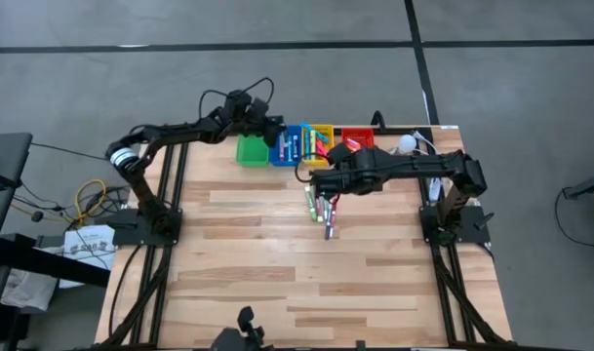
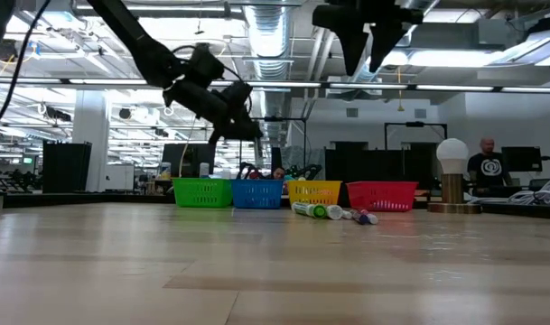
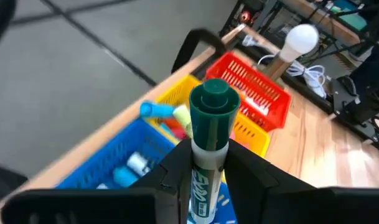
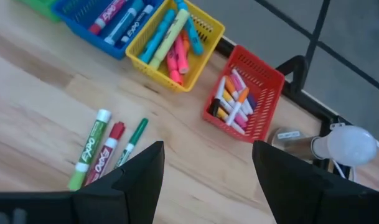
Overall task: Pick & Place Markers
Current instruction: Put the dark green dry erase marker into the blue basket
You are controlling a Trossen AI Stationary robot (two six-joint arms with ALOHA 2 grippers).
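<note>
A green-capped marker (image 3: 211, 118) sits in my left gripper (image 3: 208, 163), which hangs over the blue bin (image 3: 108, 163) at the far edge (image 1: 274, 132). A green bin (image 1: 252, 149), blue bin (image 1: 293, 144), yellow bin (image 1: 321, 135) and red bin (image 1: 356, 136) stand in a row; the last three hold markers. About five loose markers (image 4: 105, 149) lie flat on the wood in front of the bins, also seen in the high view (image 1: 321, 208). My right gripper (image 4: 208, 168) is open above them (image 1: 323, 185), touching nothing. My left gripper pinches the marker's white printed barrel (image 3: 202, 182) between its two fingers, just behind the green cap. The marker lies along the fingers, and its cap sticks out past the fingertips. The fingers slant down toward the right. The marker is lifted clear, above the blue bin.
A lamp with a white bulb (image 1: 407, 143) stands at the far right corner beside the red bin. The near half of the wooden table (image 1: 297, 283) is bare wood. A person (image 2: 485, 164) stands in the room beyond the table.
</note>
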